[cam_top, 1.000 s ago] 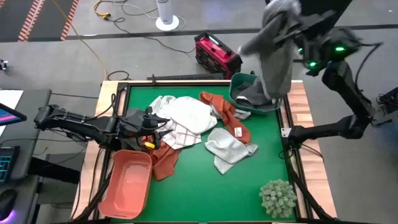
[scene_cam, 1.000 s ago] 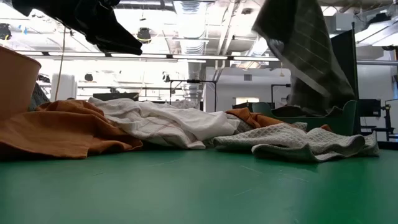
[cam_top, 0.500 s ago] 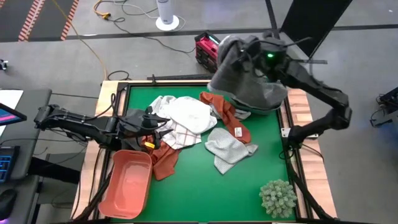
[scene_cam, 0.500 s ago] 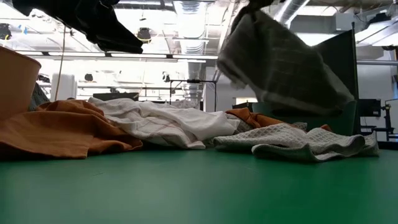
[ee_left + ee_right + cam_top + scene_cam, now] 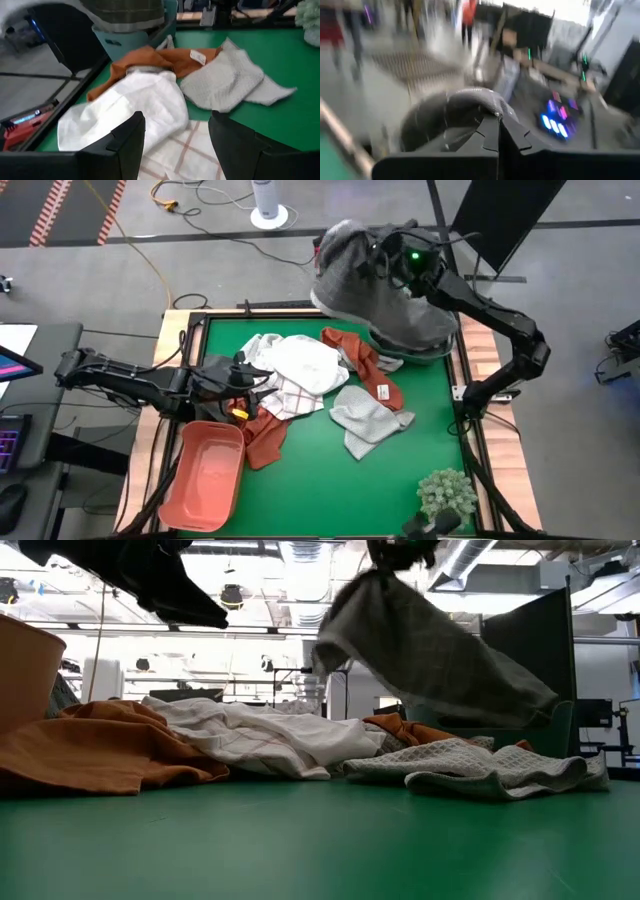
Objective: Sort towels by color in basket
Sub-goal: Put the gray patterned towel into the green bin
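Clamping the grey checked towel (image 5: 375, 285) high in the air, right gripper (image 5: 392, 258) with fingers pinched together on one bunched edge, cloth billowing out sideways and hanging down below the pincer. Directly beneath that hanging cloth, teal basket (image 5: 392, 352) at the table's far right corner, mostly hidden by the towel, lower hem apparently draped at its rim. Just beyond the basket toward the table's middle, rust-orange towel (image 5: 362, 360), then pale grey waffle towel (image 5: 368, 416) spread flat on the green table (image 5: 330, 490). Farther from the right pincer, white towels (image 5: 300, 370) heaped together, one with thin checks, and a second rust-orange piece (image 5: 265, 438) beside the salmon basket (image 5: 205, 475). Farthest off, left gripper (image 5: 175, 145) hovering just over the white heap, fingers apart and empty, waiting. Off in the near right corner, spiky green plant ball (image 5: 446, 495), no part of the sorting. Likely risks: swinging cloth letting go off-centre and landing half over the basket rim or on the floor beyond the table edge; trailing hem snagging the basket wall and tipping or dragging it; thin pinch on one edge slipping out mid-swing; loose folds brushing the nearby orange towel and pulling it along.
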Available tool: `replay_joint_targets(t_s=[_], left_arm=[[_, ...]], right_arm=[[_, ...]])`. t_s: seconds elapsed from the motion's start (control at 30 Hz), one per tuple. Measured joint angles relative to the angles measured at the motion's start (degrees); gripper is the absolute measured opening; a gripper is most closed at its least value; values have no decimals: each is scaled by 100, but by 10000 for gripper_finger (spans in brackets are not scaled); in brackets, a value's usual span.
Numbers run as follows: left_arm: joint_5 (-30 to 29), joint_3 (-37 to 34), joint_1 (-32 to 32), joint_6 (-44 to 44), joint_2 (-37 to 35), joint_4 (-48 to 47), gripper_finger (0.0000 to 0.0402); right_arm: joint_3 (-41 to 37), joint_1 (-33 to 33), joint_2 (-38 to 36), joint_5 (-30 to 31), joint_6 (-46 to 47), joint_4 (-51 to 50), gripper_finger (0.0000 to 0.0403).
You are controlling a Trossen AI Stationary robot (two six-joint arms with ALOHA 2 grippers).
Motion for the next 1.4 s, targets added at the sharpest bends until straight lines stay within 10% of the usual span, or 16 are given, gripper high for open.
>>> replay_joint_targets(t_s=[0.33, 0.67, 1.4], left_arm=[[-2, -1, 0, -441, -398, -480, 210], [-170, 0, 0, -420, -405, -290, 210], [-595, 0, 2, -161, -405, -212, 210]], right_arm=[[-10, -288, -490, 1507, 461, -4456, 19], [-10, -795, -484, 1064, 1966, -7162, 19], [-2068, -1449, -433, -1199, 2080, -5175, 19]])
